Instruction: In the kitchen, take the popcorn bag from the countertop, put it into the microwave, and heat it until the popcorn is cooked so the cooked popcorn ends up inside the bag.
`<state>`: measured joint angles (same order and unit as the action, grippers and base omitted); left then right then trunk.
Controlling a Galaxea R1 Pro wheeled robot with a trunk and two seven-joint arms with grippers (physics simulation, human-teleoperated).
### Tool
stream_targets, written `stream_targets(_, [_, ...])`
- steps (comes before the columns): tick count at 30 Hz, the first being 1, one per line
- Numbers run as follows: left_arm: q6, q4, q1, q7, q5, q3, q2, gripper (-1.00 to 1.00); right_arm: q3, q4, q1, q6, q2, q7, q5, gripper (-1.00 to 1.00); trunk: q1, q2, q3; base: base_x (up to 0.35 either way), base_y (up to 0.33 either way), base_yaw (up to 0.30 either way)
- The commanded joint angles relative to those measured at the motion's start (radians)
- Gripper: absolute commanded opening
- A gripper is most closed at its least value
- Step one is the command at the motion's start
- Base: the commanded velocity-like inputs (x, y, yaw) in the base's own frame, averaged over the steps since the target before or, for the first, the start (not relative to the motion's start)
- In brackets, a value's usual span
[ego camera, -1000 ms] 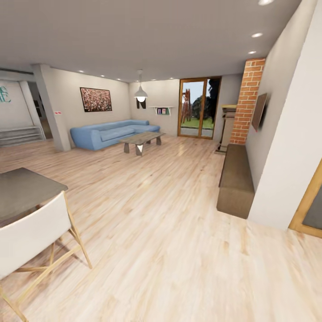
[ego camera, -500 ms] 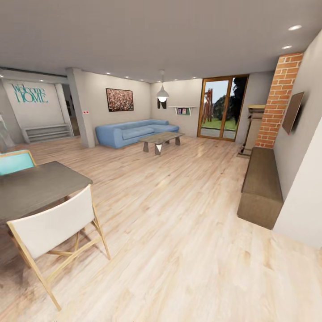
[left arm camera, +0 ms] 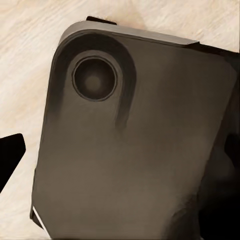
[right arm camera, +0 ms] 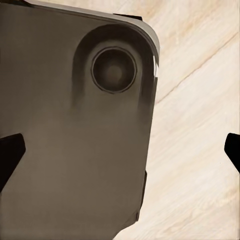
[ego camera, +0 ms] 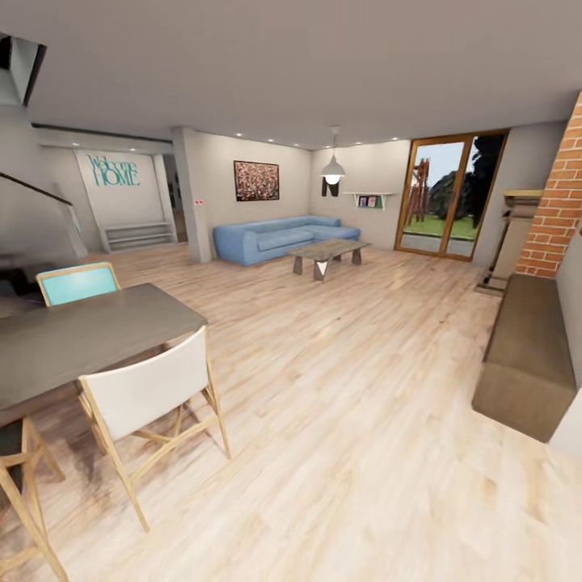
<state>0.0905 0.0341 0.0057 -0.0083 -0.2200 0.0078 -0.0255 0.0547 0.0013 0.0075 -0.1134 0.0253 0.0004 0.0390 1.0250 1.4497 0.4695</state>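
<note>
The popcorn bag, the microwave and the countertop are out of view; the head view looks across a living and dining room. In the left wrist view my left gripper [left arm camera: 120,155] hangs over a dark grey panel of my own base [left arm camera: 135,150], with a black fingertip [left arm camera: 10,157] at the picture's edge. My right gripper [right arm camera: 120,152] stands open over the same kind of panel and pale wood floor [right arm camera: 200,150], its black fingertips [right arm camera: 10,155] far apart. Neither gripper holds anything.
A dark dining table [ego camera: 73,339] with a white chair [ego camera: 149,388] and a teal chair [ego camera: 77,283] stands near left. A brown bench [ego camera: 525,356] lines the right wall by a brick column [ego camera: 558,210]. Farther off are a blue sofa [ego camera: 279,237] and a coffee table [ego camera: 327,252].
The whole picture has slid to the right, so the camera has turned left. More of the dining table, the teal chair and the staircase have come into view.
</note>
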Motion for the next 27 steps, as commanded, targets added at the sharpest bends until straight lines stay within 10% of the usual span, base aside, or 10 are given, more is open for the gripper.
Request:
stream_targets(1, [0.002, 0.001, 0.000, -0.001, -0.031, -0.001, 0.001, 1.00, 0.005, 0.000, 0.000, -0.003, 0.000, -0.001, 0.004, 1.00, 0.000, 0.000, 0.001, 0.000, 0.000, 0.298])
stream_targets(5, [0.003, 0.000, 0.000, 0.003, -0.082, -0.003, 0.005, 1.00, 0.005, 0.000, 0.000, -0.003, 0.000, 0.000, 0.004, 1.00, 0.000, 0.000, 0.001, 0.000, 0.000, 0.298])
stream_targets(27, [0.003, 0.000, 0.000, 0.007, -0.088, -0.002, 0.006, 1.00, 0.005, 0.003, 0.000, -0.003, 0.001, -0.002, 0.005, 1.00, 0.000, 0.000, 0.001, 0.000, 0.000, 0.298])
